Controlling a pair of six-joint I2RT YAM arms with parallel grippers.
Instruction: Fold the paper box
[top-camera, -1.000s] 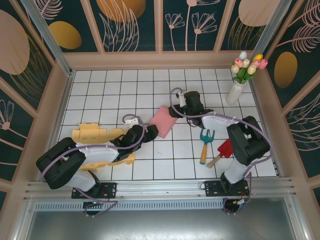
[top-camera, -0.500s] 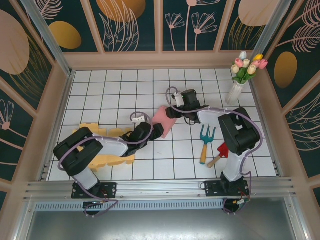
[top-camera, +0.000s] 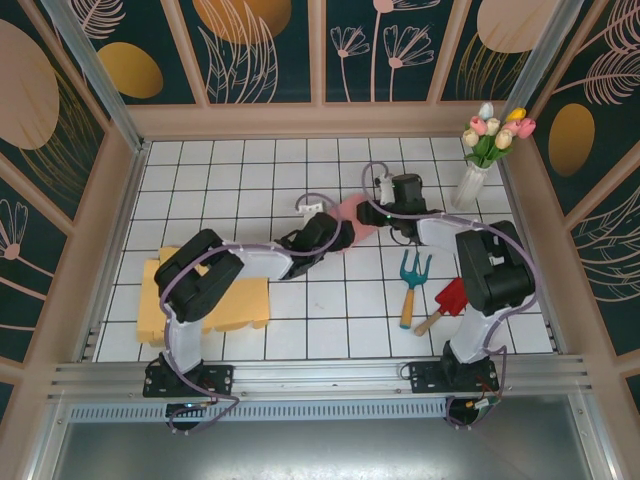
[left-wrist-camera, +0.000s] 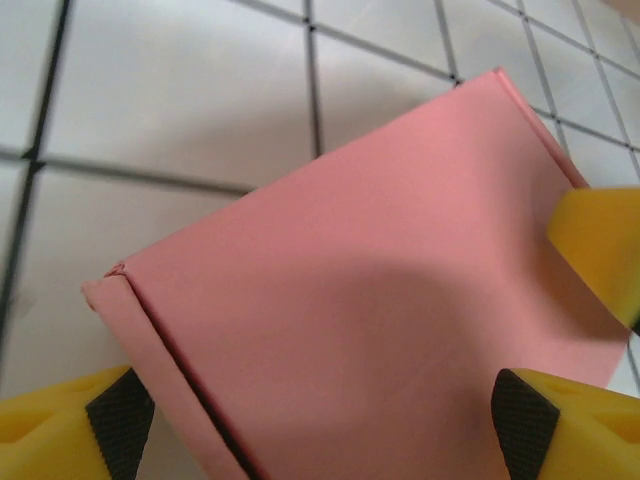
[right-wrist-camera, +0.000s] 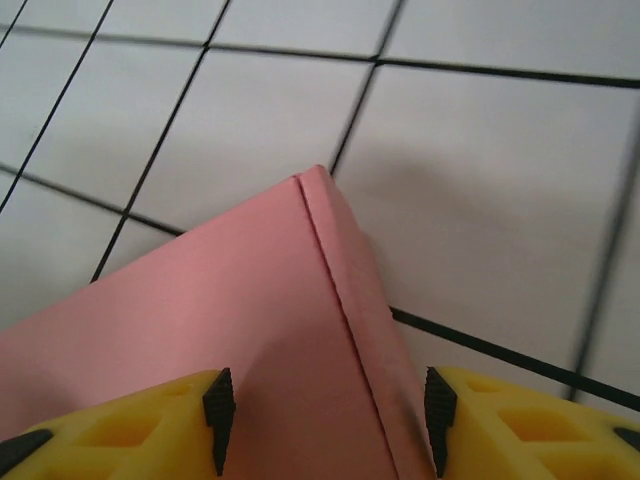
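The tiled table (top-camera: 200, 180) carries two work pieces. A yellow card blank (top-camera: 215, 300) lies flat at the near left, with no panel raised. The pink paper box (top-camera: 352, 212) sits at the table centre, slightly to the far side, between the two grippers. It shows a smooth closed face, a creased side wall and one seam at a corner, so the main folds appear to be made. Any remaining flap or closing tuck is hidden, and the work left is judged small for this piece. The left arm (top-camera: 250, 262) lies low and stretched from the near left towards the centre. The right arm (top-camera: 490, 270) rises from the near right, then bends left to meet the box from the far right. The left gripper (left-wrist-camera: 325, 425) stands spread wide with the box filling the gap; whether its pads (left-wrist-camera: 120, 435) press the box cannot be told. The right gripper (right-wrist-camera: 326, 420) stands about half spread, and its pads (right-wrist-camera: 218, 420) appear to pinch the creased edge.
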